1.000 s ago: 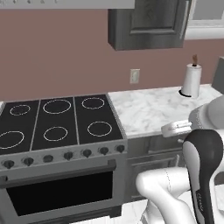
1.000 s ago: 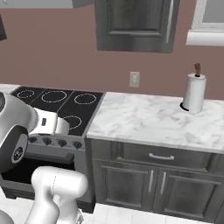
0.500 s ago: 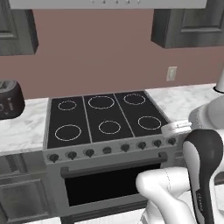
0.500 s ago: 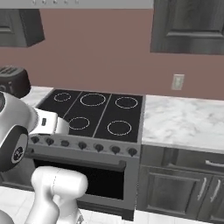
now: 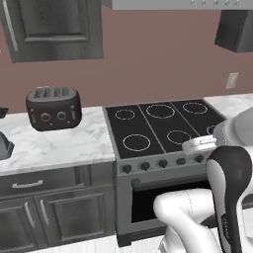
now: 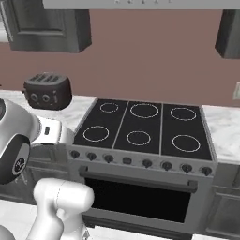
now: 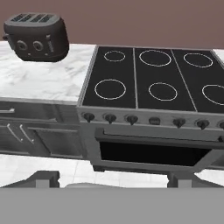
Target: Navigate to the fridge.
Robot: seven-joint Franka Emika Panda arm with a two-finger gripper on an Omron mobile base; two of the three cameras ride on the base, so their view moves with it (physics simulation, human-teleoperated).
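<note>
Ahead: 1 stove point(image 5: 163, 126) with 6 burners, 1 toaster point(image 5: 53, 107); gripper point(image 7: 111, 178) fingers apart.

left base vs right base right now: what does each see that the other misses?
Left base alone: a clear view of the lower cabinet doors and drawer under the marble counter, and the wall outlet whole rather than cut off at the frame edge. Right base alone: the full oven door with its long handle and the whole row of knobs. Both: the black toaster, the six-ring cooktop, a dark upper cabinet and the brown wall. Neither has the fridge.
</note>
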